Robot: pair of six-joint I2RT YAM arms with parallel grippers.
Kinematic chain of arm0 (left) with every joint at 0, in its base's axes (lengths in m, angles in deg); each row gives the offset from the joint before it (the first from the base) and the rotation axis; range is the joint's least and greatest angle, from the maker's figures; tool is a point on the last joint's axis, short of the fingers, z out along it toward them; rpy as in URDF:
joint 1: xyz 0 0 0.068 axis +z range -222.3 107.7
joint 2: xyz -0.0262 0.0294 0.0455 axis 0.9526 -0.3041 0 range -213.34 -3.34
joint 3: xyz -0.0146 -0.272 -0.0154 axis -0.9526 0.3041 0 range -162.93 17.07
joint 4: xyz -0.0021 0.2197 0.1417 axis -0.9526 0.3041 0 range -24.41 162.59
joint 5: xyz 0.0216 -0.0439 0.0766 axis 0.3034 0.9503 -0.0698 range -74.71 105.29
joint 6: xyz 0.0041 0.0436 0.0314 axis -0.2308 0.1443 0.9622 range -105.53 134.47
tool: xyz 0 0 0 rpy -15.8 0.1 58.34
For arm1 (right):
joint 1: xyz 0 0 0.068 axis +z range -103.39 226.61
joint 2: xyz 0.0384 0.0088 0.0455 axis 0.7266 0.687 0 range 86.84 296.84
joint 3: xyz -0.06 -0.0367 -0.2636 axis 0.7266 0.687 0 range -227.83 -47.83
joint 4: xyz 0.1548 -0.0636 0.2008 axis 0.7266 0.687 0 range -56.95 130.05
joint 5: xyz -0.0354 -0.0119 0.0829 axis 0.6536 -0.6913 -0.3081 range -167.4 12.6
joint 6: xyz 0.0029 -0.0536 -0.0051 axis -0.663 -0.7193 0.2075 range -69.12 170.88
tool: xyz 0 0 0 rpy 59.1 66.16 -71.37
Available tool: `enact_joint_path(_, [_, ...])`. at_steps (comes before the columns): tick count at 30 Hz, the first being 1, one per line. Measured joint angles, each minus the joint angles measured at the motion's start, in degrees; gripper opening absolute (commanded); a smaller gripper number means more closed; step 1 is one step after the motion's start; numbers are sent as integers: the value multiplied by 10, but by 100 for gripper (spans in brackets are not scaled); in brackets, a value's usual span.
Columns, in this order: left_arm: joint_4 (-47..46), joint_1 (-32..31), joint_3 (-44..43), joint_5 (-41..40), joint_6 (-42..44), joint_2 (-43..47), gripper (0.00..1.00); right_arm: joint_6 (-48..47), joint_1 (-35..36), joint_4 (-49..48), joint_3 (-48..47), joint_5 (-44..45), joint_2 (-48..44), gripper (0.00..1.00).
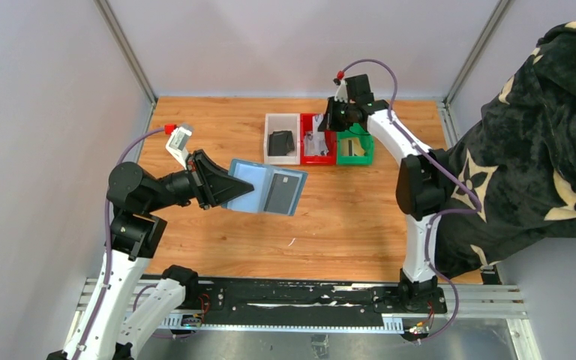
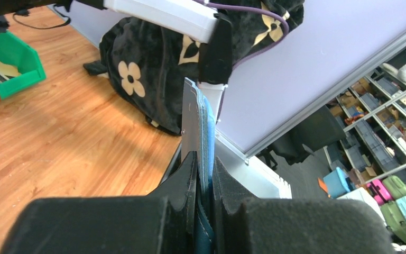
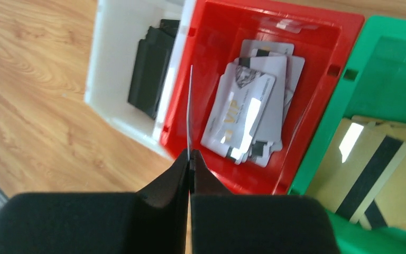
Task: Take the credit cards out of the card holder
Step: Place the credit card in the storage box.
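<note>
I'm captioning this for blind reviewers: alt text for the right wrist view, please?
The right gripper is shut on a thin card seen edge-on, lined up with the left wall of a red bin holding pale cards. A white bin with black cards sits left; a green bin with gold cards, right.

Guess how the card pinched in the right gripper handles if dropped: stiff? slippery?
Probably stiff: the card stands straight, edge-on, from the right gripper, no sag. Likely light and slick: glossy glare on the pile of cards in the red bin, so it may slide across them.
</note>
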Motion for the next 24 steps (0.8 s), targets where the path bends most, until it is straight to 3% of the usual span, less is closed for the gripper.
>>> enact_joint_path(5, [4,0,0,1,10,0,0,-14,2,27,-70,15,86,0])
enact_joint_path(11, [4,0,-8,2,16,-4,0,-19,13,42,-83,36,134,0])
enact_joint_path(24, [3,0,-11,3,16,-4,0,42,47,-75,39,23,105,0])
